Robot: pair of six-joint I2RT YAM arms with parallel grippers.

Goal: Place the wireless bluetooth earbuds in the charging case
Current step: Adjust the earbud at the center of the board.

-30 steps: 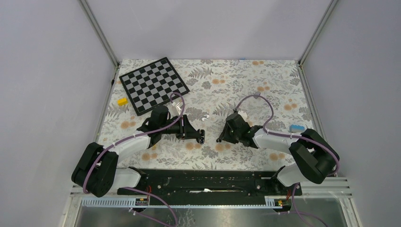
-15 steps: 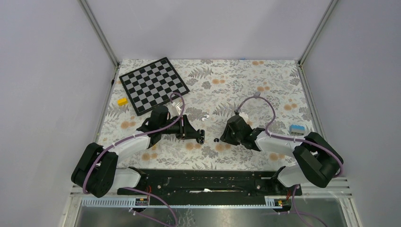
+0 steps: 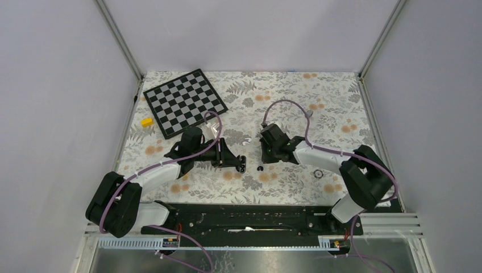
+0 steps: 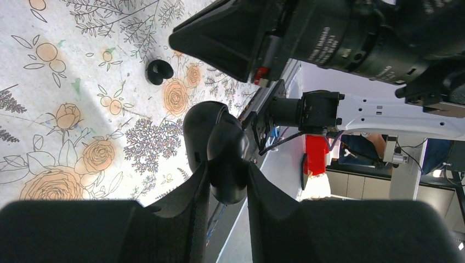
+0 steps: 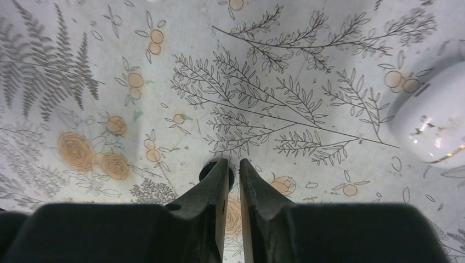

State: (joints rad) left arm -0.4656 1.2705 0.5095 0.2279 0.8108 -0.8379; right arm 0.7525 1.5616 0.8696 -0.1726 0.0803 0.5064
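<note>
One tiny black earbud (image 3: 260,168) lies on the floral table between my two grippers. It shows in the left wrist view (image 4: 159,71), and in the right wrist view (image 5: 210,171) it peeks out from behind my left fingertip. I see no second earbud. A glossy white object lies at the right edge of the right wrist view, and shows as a small white spot in the top view (image 3: 248,139). My right gripper (image 3: 261,161) (image 5: 234,163) hovers just over the earbud, its jaws almost together with nothing between them. My left gripper (image 3: 241,163) (image 4: 226,167) is shut on the black rounded charging case (image 4: 216,142).
A checkerboard (image 3: 185,102) lies at the back left with a small yellow block (image 3: 147,121) beside it. A small shiny silver piece (image 3: 318,173) lies right of the right arm. The arm-mount rail (image 3: 250,216) runs along the near edge.
The right gripper drew back off the earbud, leaving it on the table. The arm then swung left and farther back, and its fingertips are now over the earbud again. The left arm stayed still.
</note>
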